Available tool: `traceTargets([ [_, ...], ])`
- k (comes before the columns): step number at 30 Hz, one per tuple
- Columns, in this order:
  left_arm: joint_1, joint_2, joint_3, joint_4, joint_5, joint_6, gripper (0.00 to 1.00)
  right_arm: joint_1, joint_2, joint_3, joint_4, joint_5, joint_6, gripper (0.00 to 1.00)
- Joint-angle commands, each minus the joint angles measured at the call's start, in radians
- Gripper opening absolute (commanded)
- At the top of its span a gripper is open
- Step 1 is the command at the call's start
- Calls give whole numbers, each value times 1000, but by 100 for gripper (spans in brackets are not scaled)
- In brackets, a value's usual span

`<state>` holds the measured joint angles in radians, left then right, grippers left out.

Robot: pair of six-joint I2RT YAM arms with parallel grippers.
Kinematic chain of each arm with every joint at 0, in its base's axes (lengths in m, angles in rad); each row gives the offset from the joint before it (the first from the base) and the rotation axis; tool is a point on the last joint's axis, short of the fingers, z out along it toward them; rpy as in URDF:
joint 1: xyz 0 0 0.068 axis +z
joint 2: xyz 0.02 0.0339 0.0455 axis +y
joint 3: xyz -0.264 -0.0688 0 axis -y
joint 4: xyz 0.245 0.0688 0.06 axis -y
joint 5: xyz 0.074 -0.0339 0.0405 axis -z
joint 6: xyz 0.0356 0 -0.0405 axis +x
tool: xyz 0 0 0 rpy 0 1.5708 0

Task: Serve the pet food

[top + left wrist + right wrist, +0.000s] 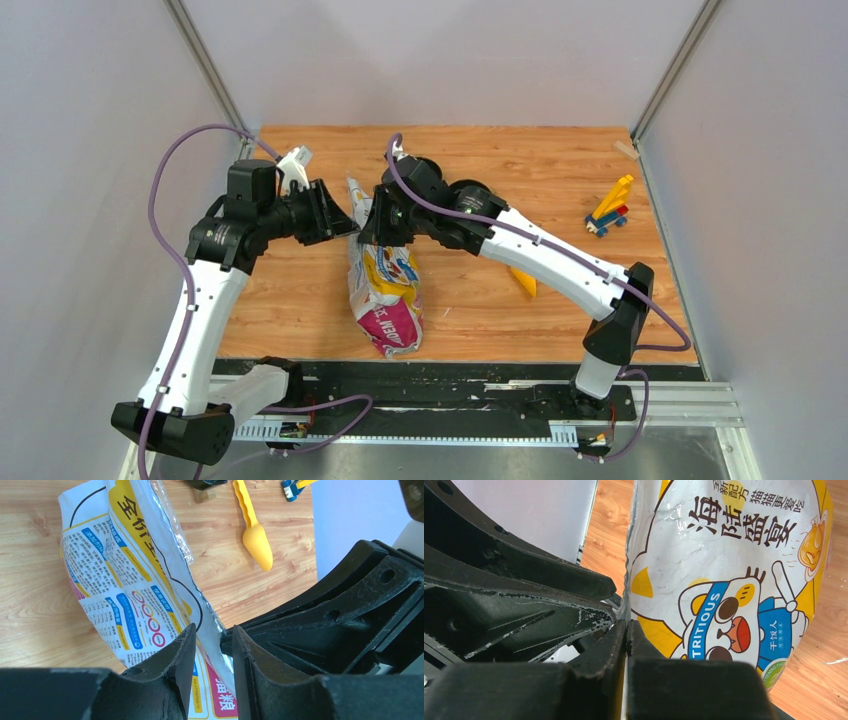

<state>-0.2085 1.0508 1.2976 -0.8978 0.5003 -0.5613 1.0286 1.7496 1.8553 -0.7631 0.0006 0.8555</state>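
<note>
— Wood-grain worktop (pixel 520 160), pale walls (pixel 450 60) around it. What sits between the jaws?

— Bag (pixel 385 290), glossy, with a cartoon cat printed on it. Its lower end lies on the worktop and its top end reaches up between the two sets of jaws, which face each other across it.

— Right jaws?

— Clenched on the bag's side edge. The wrist view shows the fingers (pixel 599 650) pressed together with the film between them, and the printed face just past them.

— Left jaws?

— Fingers (pixel 170 670) stand a narrow gap apart, with the bag's foil edge running through that gap. Pinching or only straddling, I cannot tell.

— Kibble?

— Not in sight. The bag is opaque, so whatever it holds is hidden.

— Anything else?

— Yellow scoop (pixel 255 532), flat on the worktop, beyond the bag from the left jaws and partly under the right arm (pixel 560 260). Coloured blocks (pixel 610 212) lie well apart from both jaws, out past the right ones.
</note>
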Motion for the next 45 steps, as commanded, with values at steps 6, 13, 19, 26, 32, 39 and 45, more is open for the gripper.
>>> traceTargets([
  [6,-2,-4,41,-32,-17,64,40,5,-16,1,-14,64,-53,0],
  [13,-3,0,17,-6,28,50,40,4,-63,-87,127,16,-68,0],
  [19,-3,-12,-1,-16,61,52,42,-12,-100,-153,219,-56,-37,0],
  [26,-2,-50,12,-102,-25,101,43,-43,-146,-249,360,-136,-6,0],
  [32,-3,-63,-34,-58,48,83,42,-44,-136,-240,413,-217,-50,0],
  [39,-3,-61,-55,4,105,27,47,-43,-129,-244,420,-243,-55,0],
  [45,-2,-63,-130,76,154,-38,48,-44,-119,-240,420,-252,-48,0],
])
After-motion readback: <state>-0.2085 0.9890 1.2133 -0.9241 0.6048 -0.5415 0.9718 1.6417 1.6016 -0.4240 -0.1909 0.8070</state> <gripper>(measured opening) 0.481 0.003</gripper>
